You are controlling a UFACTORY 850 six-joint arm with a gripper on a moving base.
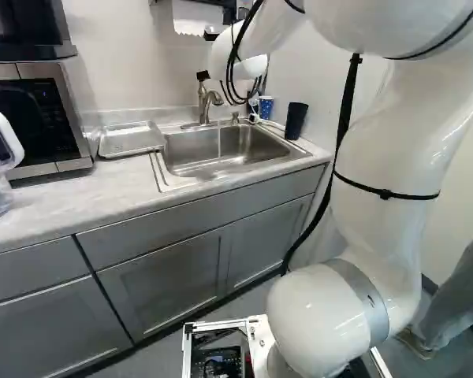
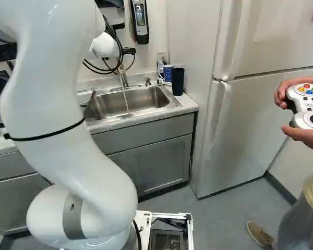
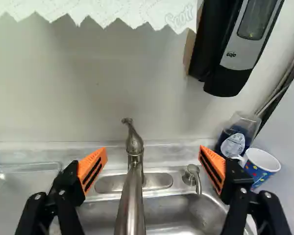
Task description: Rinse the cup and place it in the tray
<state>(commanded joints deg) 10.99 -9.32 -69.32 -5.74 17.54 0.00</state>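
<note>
Two cups stand right of the one sink: a spotted blue paper cup and a dark tumbler. One metal tray lies left on the surface. The claw gapes wide, empty, the running faucet in the way between its fingers.

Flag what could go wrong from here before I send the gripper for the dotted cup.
The open gripper has the faucet lined up between its fingers, so moving sideways could strike it. Running water might splash the gripper if it dips toward the sink. The dotted cup sits close beside a bottle, so a finger could knock either.
</note>
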